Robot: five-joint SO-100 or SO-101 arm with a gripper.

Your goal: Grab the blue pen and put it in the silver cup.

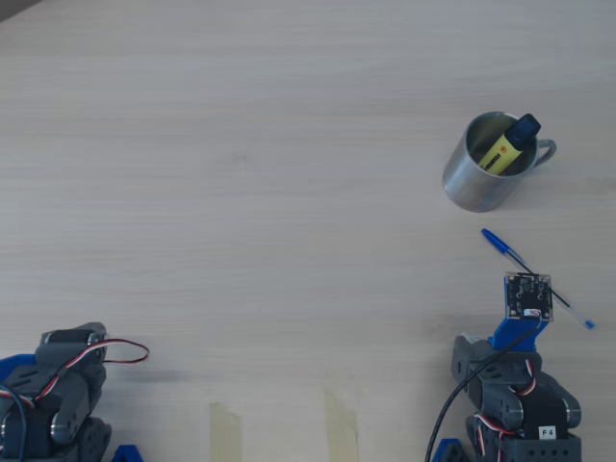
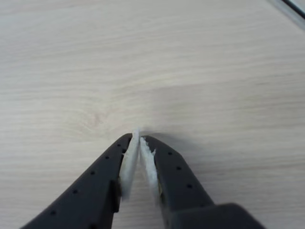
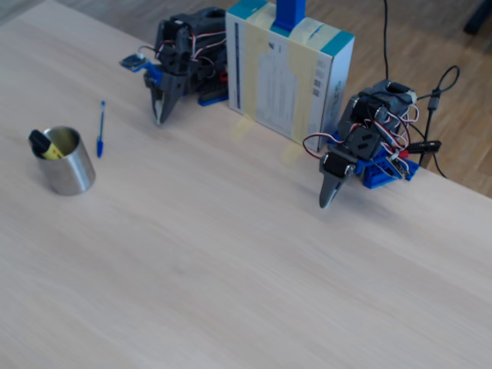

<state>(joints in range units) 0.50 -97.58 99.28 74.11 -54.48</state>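
Note:
The blue pen point(image 1: 503, 247) lies flat on the wooden table, slanting from near the silver cup point(image 1: 464, 189) toward the right; the wrist camera board covers part of it in the overhead view. In the fixed view the pen point(image 3: 100, 127) sits just right of the cup point(image 3: 69, 172). My gripper point(image 2: 139, 137) is shut with nothing between its white-padded fingers, its tips close over bare table. In the fixed view the gripper point(image 3: 159, 119) points down, right of the pen and apart from it. The cup stands upright, handle to the right in the overhead view.
A yellow highlighter point(image 1: 507, 146) with a dark cap leans inside the cup. A second arm point(image 3: 361, 150) rests folded at the far side. A white and teal box point(image 3: 288, 73) stands between the two arms. Tape strips point(image 1: 226, 430) mark the table's edge.

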